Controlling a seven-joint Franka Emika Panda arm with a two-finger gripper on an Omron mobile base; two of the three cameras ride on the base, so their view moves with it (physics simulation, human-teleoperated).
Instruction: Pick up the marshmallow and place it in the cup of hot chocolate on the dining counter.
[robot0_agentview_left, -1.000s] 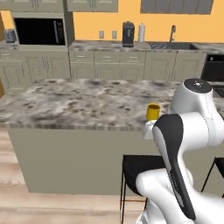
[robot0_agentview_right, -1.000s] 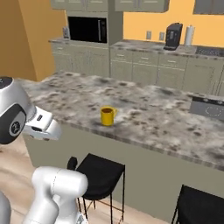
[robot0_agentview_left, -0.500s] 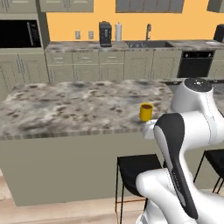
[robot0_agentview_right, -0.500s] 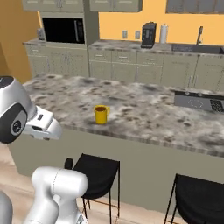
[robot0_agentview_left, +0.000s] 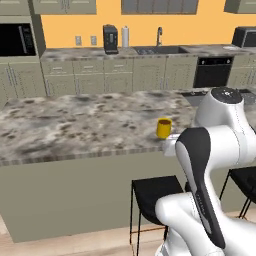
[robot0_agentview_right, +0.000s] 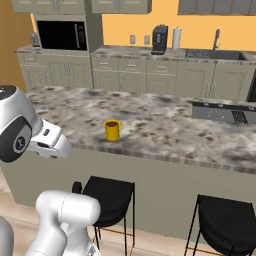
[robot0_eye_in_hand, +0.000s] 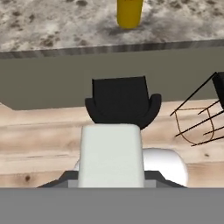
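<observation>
The marshmallow (robot0_eye_in_hand: 110, 155) fills the lower middle of the hand view as a white block, and my gripper (robot0_eye_in_hand: 111, 178) is shut on it, only grey bits of the fingertips (robot0_eye_in_hand: 65, 179) showing beside it. The cup of hot chocolate (robot0_agentview_left: 163, 128) (robot0_agentview_right: 112, 130) (robot0_eye_in_hand: 129, 12), a small yellow mug, stands near the front edge of the dining counter (robot0_agentview_left: 75, 125) (robot0_agentview_right: 165, 125) (robot0_eye_in_hand: 52, 26). My hand hangs in front of that edge, short of the cup.
Black stools (robot0_agentview_left: 155, 192) (robot0_agentview_right: 107, 192) (robot0_agentview_right: 222, 220) (robot0_eye_in_hand: 123, 103) stand under the counter's edge, one right below my hand. A sunken cooktop (robot0_agentview_right: 220, 114) lies at the counter's right end. Wall counters with a coffee machine (robot0_agentview_left: 110, 39) and a microwave (robot0_agentview_right: 61, 35) run along the back.
The whole scene has slid left in both base views, so the base has moved. The arm holds the same pose and the gripper stays shut on the marshmallow.
</observation>
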